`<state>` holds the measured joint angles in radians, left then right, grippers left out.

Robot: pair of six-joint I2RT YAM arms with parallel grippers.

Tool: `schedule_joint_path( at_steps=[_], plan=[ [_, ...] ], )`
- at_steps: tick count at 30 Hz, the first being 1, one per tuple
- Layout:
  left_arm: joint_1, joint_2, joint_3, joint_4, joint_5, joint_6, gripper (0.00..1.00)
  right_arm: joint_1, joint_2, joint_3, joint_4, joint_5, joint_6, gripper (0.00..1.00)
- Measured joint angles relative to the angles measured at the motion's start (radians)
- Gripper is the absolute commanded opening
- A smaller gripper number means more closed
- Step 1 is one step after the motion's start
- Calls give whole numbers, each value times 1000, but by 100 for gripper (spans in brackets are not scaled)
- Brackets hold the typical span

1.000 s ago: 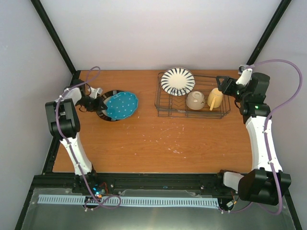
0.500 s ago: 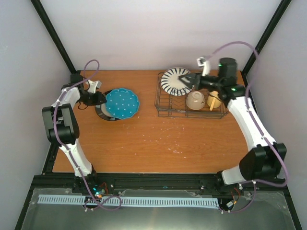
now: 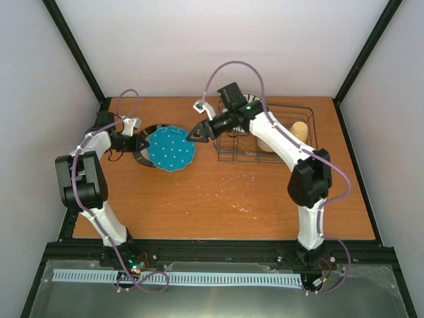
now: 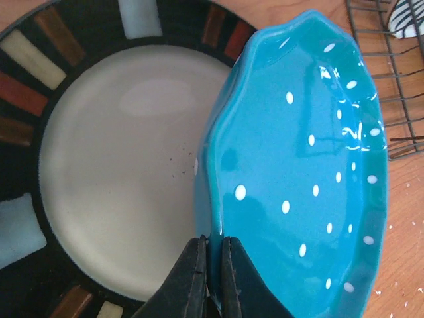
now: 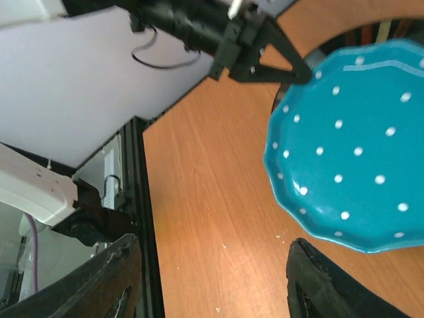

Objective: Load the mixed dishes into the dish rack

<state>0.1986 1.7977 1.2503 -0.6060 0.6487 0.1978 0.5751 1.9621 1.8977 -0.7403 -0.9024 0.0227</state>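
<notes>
The teal plate (image 3: pixel 171 148) with white dots is tilted up over a dark-rimmed plate (image 3: pixel 144 158) at the left of the table. My left gripper (image 3: pixel 136 142) is shut on its left rim, which shows in the left wrist view (image 4: pixel 213 246). My right gripper (image 3: pixel 197 134) is open and empty, just off the plate's right edge (image 5: pixel 358 152). The dish rack (image 3: pixel 232 154) holds the pale yellow mug (image 3: pixel 299 130) and the white bowl (image 3: pixel 264 144), which is partly hidden by my right arm. The striped plate (image 4: pixel 409 13) stands in the rack. No orange-yellow plate shows.
The dark-rimmed plate (image 4: pixel 112 179) has coloured blocks on its rim and a cream centre, and lies flat under the teal plate. A black frame rail (image 5: pixel 136 199) runs along the table's left edge. My right arm stretches across the rack's left half.
My right arm swung from the rack's right end across the rack to the teal plate's right edge. My left gripper kept hold of the plate and lifted it slightly.
</notes>
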Motion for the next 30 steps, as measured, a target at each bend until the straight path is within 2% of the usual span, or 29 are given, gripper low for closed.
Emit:
schedule_joint_path(
  at_steps=[8, 15, 22, 30],
  plan=[
    [39, -21, -52, 92, 87, 32, 1, 27, 134, 78, -75, 124, -10, 62],
    [124, -21, -59, 110, 174, 72, 1, 22, 211, 119, -77, 221, 5, 62],
    [149, -3, -46, 150, 282, 94, 1, 27, 313, 209, -63, 212, 40, 62],
    [148, 40, -30, 179, 388, 99, 1, 79, 406, 234, -49, 191, 68, 62]
  ],
)
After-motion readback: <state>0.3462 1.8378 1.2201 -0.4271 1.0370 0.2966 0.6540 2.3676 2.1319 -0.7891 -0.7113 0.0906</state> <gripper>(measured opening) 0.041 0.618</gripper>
